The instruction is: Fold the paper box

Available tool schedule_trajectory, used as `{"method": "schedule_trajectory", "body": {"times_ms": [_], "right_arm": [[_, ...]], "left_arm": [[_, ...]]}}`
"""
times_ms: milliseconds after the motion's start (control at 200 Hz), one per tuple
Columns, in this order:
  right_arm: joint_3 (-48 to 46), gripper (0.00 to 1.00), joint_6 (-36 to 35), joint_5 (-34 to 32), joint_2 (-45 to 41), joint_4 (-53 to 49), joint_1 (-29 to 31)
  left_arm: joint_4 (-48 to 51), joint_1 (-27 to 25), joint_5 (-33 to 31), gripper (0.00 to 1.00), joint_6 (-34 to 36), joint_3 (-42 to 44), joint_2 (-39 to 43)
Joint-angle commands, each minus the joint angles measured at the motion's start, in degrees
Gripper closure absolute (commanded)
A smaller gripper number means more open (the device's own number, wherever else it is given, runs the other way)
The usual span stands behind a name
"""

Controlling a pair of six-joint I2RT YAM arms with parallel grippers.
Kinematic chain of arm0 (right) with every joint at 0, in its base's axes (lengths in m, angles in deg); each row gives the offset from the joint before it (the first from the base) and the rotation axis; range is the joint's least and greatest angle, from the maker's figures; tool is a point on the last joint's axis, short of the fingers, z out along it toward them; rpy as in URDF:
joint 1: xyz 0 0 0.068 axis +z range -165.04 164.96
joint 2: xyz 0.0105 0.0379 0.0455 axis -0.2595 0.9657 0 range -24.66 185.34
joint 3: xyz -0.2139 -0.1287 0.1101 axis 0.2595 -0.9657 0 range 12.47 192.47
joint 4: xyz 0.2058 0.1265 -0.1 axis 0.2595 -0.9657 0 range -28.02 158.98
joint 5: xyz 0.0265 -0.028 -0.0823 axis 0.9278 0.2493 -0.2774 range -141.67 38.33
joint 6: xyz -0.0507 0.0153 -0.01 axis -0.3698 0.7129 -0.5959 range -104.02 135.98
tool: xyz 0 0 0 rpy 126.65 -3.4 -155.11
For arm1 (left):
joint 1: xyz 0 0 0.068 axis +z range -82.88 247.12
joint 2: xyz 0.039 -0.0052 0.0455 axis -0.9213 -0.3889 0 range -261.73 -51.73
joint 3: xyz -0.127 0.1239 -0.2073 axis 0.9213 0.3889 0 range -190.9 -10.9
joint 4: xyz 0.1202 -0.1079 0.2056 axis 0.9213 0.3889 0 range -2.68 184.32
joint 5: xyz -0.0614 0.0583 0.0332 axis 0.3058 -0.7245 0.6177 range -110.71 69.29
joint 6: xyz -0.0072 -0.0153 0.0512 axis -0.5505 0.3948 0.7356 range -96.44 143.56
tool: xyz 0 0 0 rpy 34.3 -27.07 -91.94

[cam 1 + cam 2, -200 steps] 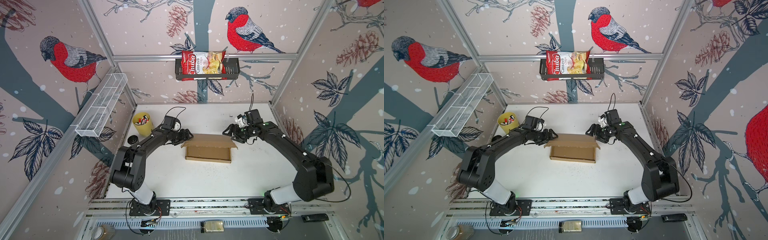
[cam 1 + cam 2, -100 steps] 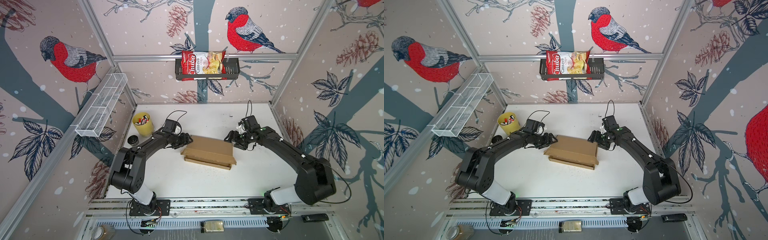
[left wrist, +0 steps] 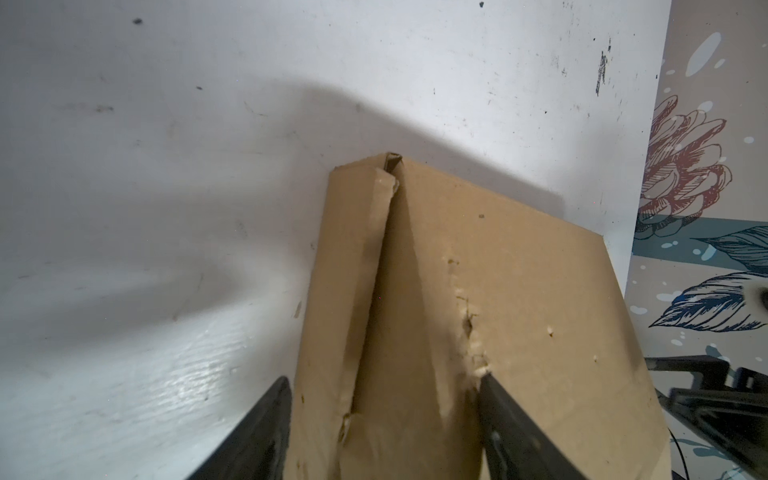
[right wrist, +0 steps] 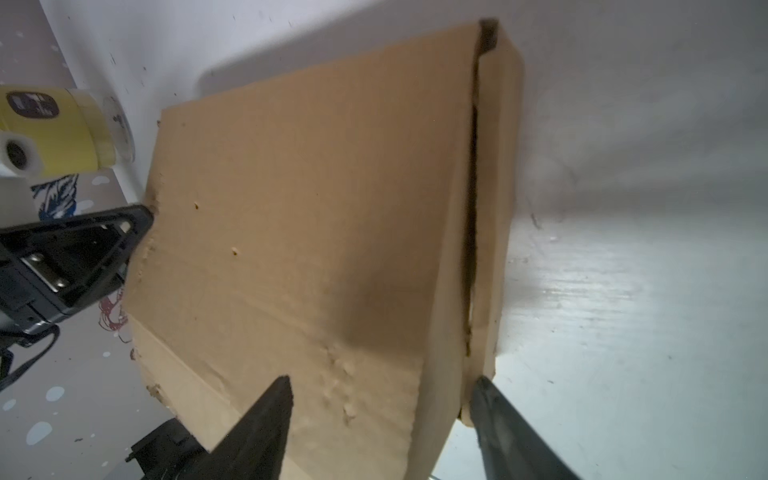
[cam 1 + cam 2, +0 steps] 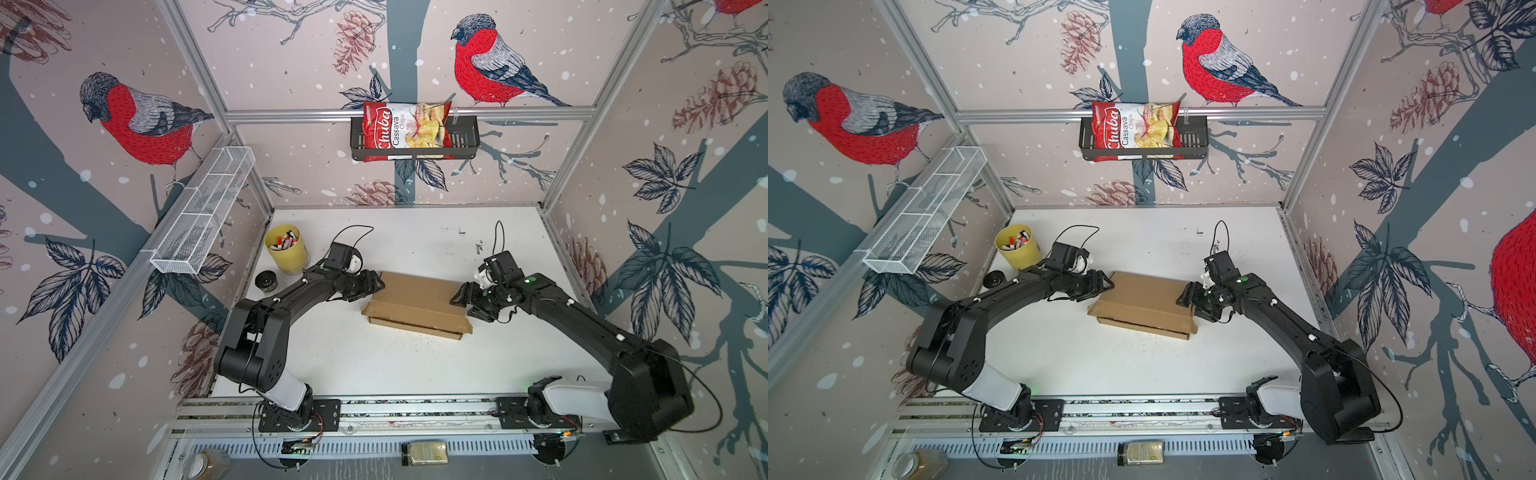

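The paper box [image 5: 417,301] [image 5: 1144,303] is plain brown cardboard lying mid-table, its lid folded down over the shallow base with a narrow gap along the front edge. My left gripper [image 5: 374,284] [image 5: 1105,284] is at the box's left end. In the left wrist view the jaws [image 3: 384,380] straddle that end, one finger on the dented lid, the other against the base side. My right gripper [image 5: 463,301] [image 5: 1187,301] is at the right end, still moving and part open above the lid.
A yellow cup of markers [image 5: 286,249] and a small black round object [image 5: 267,281] stand at the back left of the white table [image 5: 374,365]. A wire basket [image 5: 203,212] hangs on the left wall. A black shelf [image 5: 465,141] with a chips bag hangs on the back wall.
The lid, open a second ago, has come down over the base. Both grippers came forward with it and narrowed at the box ends.
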Motion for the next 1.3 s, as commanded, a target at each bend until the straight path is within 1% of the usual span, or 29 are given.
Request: {"method": "schedule_trajectory", "body": {"times_ms": [0,55,150,265,335,420,475,605,745,856,931,1016,1066,1131,1206,1246,1296], "right_arm": [[-1.71,0.40,1.52,-0.34,1.64,5.89,0.17],[-2.01,0.44,0.89,-2.32,2.60,6.41,0.12],[-2.32,0.46,0.07,-4.20,4.12,7.75,0.05],[-2.26,0.47,0.15,-3.63,4.89,10.06,0.11],[-2.11,0.47,0.06,-3.47,5.26,10.29,-0.08],[-2.09,0.47,-0.28,-4.10,5.07,10.13,-0.10],[-2.15,0.47,-0.47,-3.91,5.09,9.95,-0.45],[-1.68,0.46,-0.81,-4.05,4.09,9.01,-0.72],[-1.21,0.45,-1.08,-3.94,3.51,8.28,-0.91],[-1.34,0.45,-1.08,-3.68,3.70,8.51,-0.89],[-1.61,0.45,-0.99,-3.34,3.98,9.02,-0.88],[-1.72,0.47,-0.67,-2.99,4.12,9.49,-0.79],[-1.88,0.48,-0.49,-2.89,3.94,9.85,-0.70],[-1.92,0.49,-0.54,-2.92,3.90,9.95,-0.76],[-2.07,0.50,-0.55,-2.96,3.93,10.03,-0.97],[-2.16,0.50,-0.64,-2.97,3.93,10.09,-0.91],[-2.38,0.50,-0.73,-3.18,3.94,10.04,-0.88]], "left_arm": [[1.36,-0.95,-3.49,0.34,1.83,1.32,0.02],[0.99,-1.07,-4.20,0.35,2.00,2.38,0.08],[-0.19,-1.08,-5.20,0.37,1.67,3.79,-0.01],[0.29,-1.08,-6.06,0.38,2.03,3.19,0.08],[2.51,-1.01,-7.00,0.35,2.27,1.53,0.73],[6.22,-0.99,-8.08,0.28,2.91,-1.13,2.36],[8.35,-0.90,-8.34,0.25,3.53,-2.48,3.91],[11.69,-0.72,-5.80,0.25,3.61,-4.15,7.13],[11.97,-1.68,0.22,0.30,2.37,-3.01,9.27],[10.85,-2.85,1.93,0.31,1.49,-1.79,8.81],[9.17,-3.73,3.59,0.34,0.19,-1.86,8.03],[5.73,-5.71,5.79,0.39,-2.03,-2.43,7.78],[5.18,-6.71,6.36,0.42,-2.30,-2.80,7.05],[5.26,-6.87,7.12,0.48,-1.77,-2.67,5.96],[6.74,-6.64,5.63,0.54,0.19,-2.48,5.17],[8.37,-6.21,3.64,0.54,1.59,-2.57,4.76],[10.59,-5.82,-0.66,0.54,3.53,-2.81,4.05]]}}
